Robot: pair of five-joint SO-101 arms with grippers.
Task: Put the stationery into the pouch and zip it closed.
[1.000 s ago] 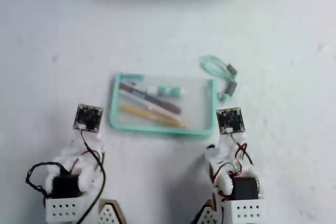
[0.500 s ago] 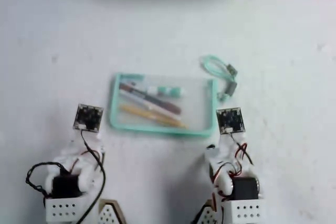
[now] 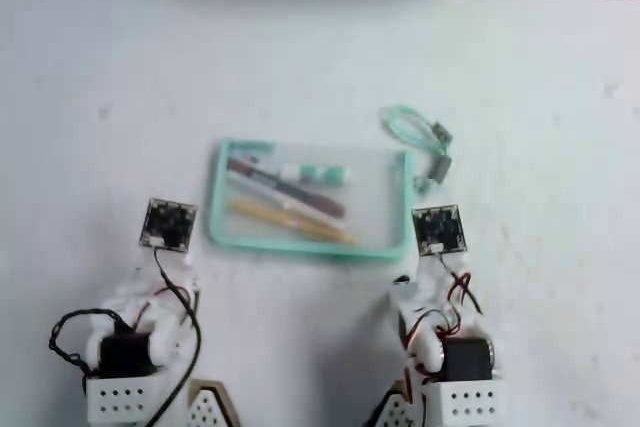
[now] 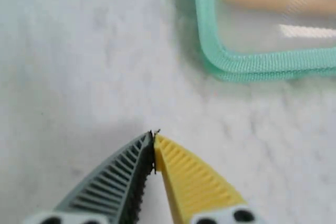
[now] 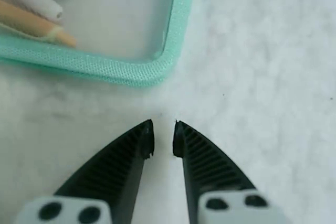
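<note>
Stationery (image 3: 288,195) looks to be inside the pouch (image 3: 300,246) already: pens and a yellow pencil (image 5: 31,23) lie under the clear face. Pouch lies flat mid-surface (image 3: 300,67), with a teal strap (image 3: 408,130) trailing off its far right corner. So the step in hand is the zip, or that's done too; can't tell from here.

Left hand (image 4: 153,141): fingers together, holding nothing, just off the pouch's near left corner. Right hand (image 5: 163,129): fingers slightly apart, holding nothing, just off the near right corner. Neither touches the pouch.

Next move, if the zip is open: one hand pins the pouch, the other takes the pull and runs it along the edge.

Hard to make out: zip teeth and slider position. The grey bit (image 3: 432,172) by the strap may be the pull or a clip. Pouch is cut off at the frame edge in both wrist views.
</note>
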